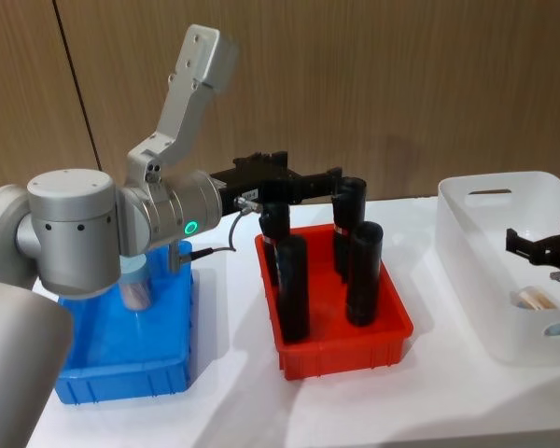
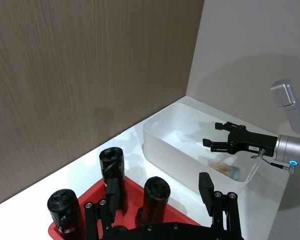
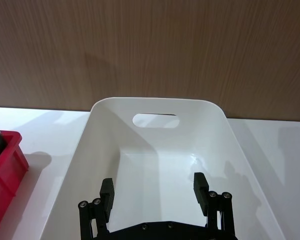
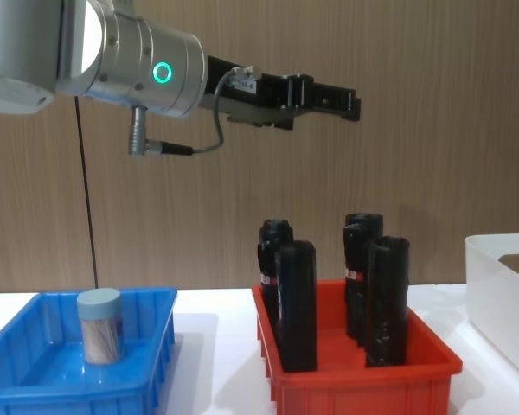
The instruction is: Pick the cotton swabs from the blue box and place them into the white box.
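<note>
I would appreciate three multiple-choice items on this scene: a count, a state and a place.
1. How many cotton swabs jars stand in the blue box? A one; B two; C three.
2. The right gripper above the white box is: A shut on a jar; B shut empty; C open.
3. The left gripper hangs: A inside the blue box; B above the red bin; C inside the white box.
Key: 1 A, a single blue-lidded jar stands there; 2 C, its jaws stand apart, nothing between; 3 B, the chest view shows it high over that bin.
</note>
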Action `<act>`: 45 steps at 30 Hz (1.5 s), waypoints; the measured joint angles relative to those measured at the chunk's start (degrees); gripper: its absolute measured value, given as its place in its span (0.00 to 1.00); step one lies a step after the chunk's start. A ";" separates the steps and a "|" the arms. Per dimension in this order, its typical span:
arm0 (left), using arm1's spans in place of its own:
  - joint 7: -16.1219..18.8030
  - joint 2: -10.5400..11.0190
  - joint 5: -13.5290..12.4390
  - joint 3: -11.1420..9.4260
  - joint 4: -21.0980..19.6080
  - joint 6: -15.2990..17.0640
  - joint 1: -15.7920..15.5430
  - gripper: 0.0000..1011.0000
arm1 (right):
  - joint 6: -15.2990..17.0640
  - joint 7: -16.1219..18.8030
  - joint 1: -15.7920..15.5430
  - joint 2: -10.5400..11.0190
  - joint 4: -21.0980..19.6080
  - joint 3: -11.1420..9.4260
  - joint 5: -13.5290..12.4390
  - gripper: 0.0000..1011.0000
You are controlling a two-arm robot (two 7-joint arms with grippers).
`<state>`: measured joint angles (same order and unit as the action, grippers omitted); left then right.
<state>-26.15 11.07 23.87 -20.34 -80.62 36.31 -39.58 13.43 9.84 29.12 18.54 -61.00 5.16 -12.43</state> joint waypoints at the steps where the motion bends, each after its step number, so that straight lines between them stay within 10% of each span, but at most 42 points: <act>1: 0.00 0.00 0.00 0.00 0.00 0.00 0.00 0.99 | -0.14 0.05 0.00 0.01 0.04 -0.01 0.00 0.99; 17: 0.00 0.00 0.00 0.00 0.00 0.00 0.00 0.99 | -3.12 -0.18 -2.04 0.49 -3.24 -0.80 -0.91 0.99; 45: -0.01 0.00 0.01 0.00 0.00 0.00 0.00 0.99 | -8.76 -4.89 -13.01 2.03 -21.46 -3.13 -3.70 0.99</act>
<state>-26.16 11.07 23.87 -20.34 -80.62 36.31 -39.58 4.67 4.95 16.11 20.57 -82.46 2.03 -16.13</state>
